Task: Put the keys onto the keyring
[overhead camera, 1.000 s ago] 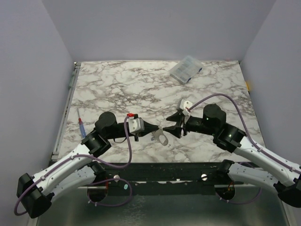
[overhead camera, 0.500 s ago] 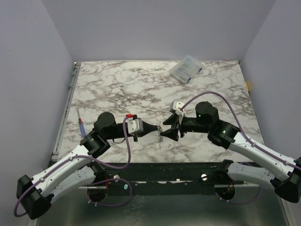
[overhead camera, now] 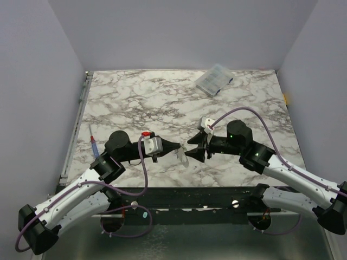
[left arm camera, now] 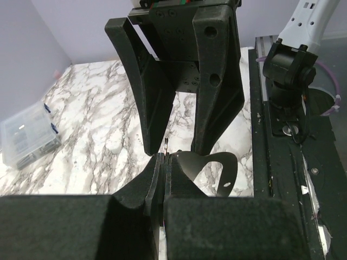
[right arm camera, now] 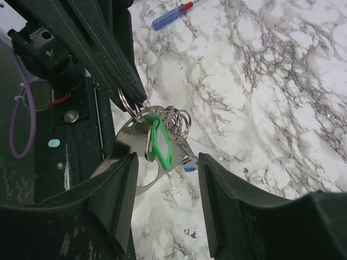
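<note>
Since a second ago, the right end effector point(overhead camera: 191, 151) has been brought leftward until it nearly meets the left end effector point(overhead camera: 176, 149), and the left arm has been drawn back slightly; the keyring point(overhead camera: 182, 155) is now seen hanging edge-on between the two rather than lying flat to the overhead view.

By the left wrist view, the left end effector point(left arm camera: 164, 162) is shown fully closed, its jaws pressed together on the top edge of the keyring point(left arm camera: 231, 176), which curves away to the right above the counter point(left arm camera: 103, 135); the same clamped hold is seen from the right wrist view, where the left end effector point(right arm camera: 133, 92) is closed on a wire loop at the top of the bundle.

The right end effector point(right arm camera: 166, 160) is held about half open, with one finger on each side of the hanging bundle and no contact that can be made out; between its fingers are seen the silvery keyring point(right arm camera: 126, 146), the green-tagged key point(right arm camera: 159, 142) lying against it, several small split rings point(right arm camera: 181, 120) just beside the tag, and a sliver of the blue key point(right arm camera: 188, 168) below; the whole bundle is held clear of the counter.

A blue and red screwdriver point(overhead camera: 94, 146) is seen near the counter's left edge, and a clear compartment box point(overhead camera: 214, 79) at the far side.
</note>
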{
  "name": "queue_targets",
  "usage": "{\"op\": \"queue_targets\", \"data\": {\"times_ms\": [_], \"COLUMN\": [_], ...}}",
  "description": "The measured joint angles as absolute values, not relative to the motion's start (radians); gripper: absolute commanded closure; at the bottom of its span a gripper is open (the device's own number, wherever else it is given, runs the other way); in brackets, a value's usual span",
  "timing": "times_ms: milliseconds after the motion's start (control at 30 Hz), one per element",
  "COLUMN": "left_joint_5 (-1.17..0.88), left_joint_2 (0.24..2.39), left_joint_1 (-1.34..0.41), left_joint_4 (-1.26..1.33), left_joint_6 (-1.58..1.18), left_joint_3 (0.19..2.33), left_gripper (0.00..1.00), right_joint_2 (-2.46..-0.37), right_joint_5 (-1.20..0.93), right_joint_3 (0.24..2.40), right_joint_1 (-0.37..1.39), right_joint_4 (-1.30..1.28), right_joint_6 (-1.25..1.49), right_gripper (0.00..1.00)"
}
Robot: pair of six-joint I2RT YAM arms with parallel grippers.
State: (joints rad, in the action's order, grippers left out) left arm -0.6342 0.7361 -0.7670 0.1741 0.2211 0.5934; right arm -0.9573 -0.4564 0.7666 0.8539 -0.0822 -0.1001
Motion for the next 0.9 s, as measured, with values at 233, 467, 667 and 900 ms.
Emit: {"op": "queue_targets", "data": {"times_ms": [233, 467, 667, 900], "left_joint_5": [-0.631, -0.627, -0.626, -0.618], "left_joint_2": [0.734, 0.733, 0.727, 0.725], "left_joint_1": [-0.766, -0.760, -0.759, -0.754], "left_joint_4": [0.179, 0.198, 0.209, 0.217], "left_joint_6": [0.217, 0.202, 0.196, 0.194], "left_joint_3": [0.592, 0.586, 0.577, 0.575], "left_gripper": [1.00, 1.00, 1.00, 1.00], "right_joint_2": [-0.961, -0.968, -1.001, -0.992], "right_joint_5": [-0.457, -0.456, -0.457, -0.458], "right_joint_3": [0.725, 0.699, 0.682, 0.677], "right_joint_1": [0.854, 0.854, 0.854, 0.854], "right_joint_4": [0.006, 0.089, 0.131, 0.143], "right_joint_6": [-0.077, -0.060, -0.051, -0.048], "right_gripper": [0.50, 0.65, 0.82, 0.99]}}
